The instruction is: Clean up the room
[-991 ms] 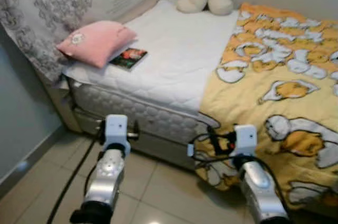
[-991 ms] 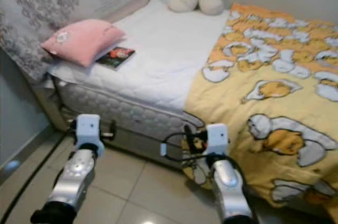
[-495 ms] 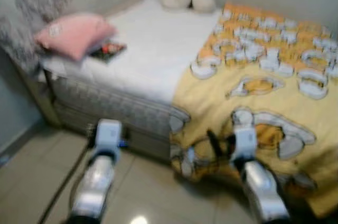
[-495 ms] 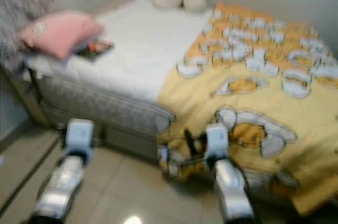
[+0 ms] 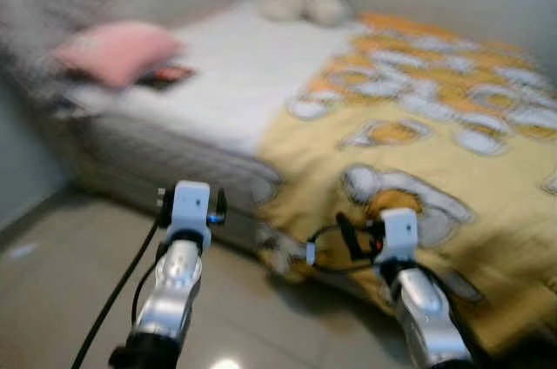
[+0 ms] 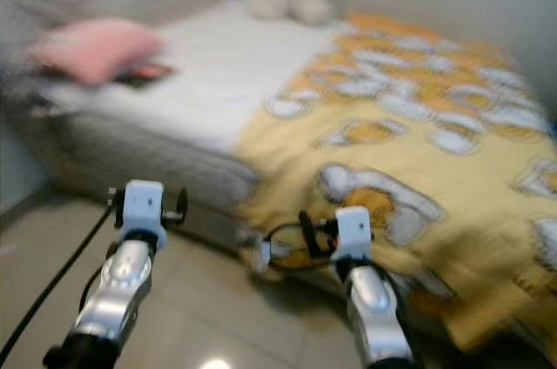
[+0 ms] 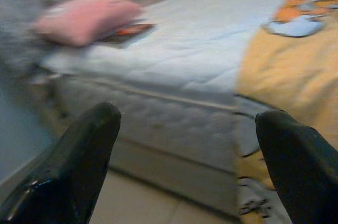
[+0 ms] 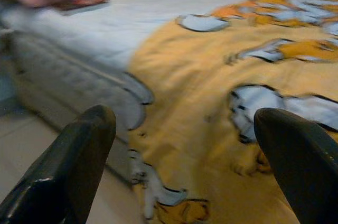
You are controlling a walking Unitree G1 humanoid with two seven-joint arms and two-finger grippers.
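Blurred head views here, and both silver arms reach forward over the pale tiled floor [image 5: 52,299] toward the bed. The left gripper [image 7: 185,145] has its two black fingers [image 7: 79,155] spread wide with nothing between them; it faces the grey quilted side of the white-sheeted mattress [image 7: 174,129], short of it. The right gripper [image 8: 185,145] is just as wide apart and empty, pointed at the hanging edge of the yellow blanket with white cartoon figures [image 8: 211,102], which drapes over the near side of the bed almost to the floor. Up by the head of the bed, well apart from both grippers and to the robot's left, lies a soft pink pillow [image 5: 109,51], and just beside it, partly tucked under its edge, a dark-covered book [image 5: 164,76] rests flat on the white sheet. At the far side against the wall sits a cream plush toy [image 5: 305,3], too blurred to make out further.
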